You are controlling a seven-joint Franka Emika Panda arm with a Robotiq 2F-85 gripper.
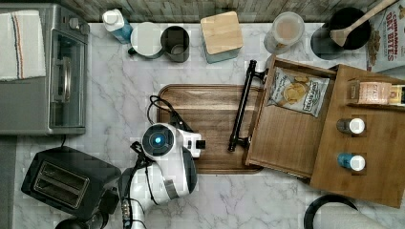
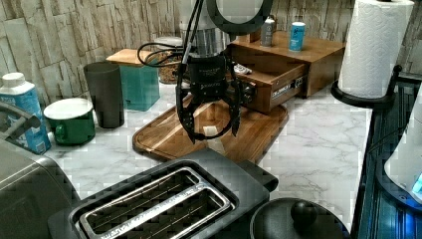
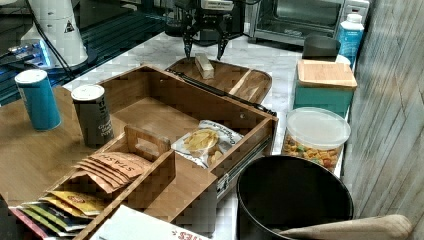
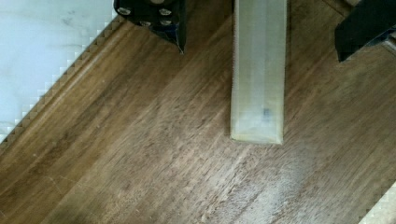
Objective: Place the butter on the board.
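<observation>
Pale rectangular butter (image 4: 258,70) stick, grained dark-brown board (image 4: 140,154), claw (image 2: 211,130) spread

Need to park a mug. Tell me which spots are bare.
Bare marble lies between the toaster oven and the board; more lies below the board beside the toaster. The back row around the teal canister is crowded.

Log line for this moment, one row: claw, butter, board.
claw: open, above butter | butter: lying on board, free of claw | board: on counter beside open drawer
</observation>
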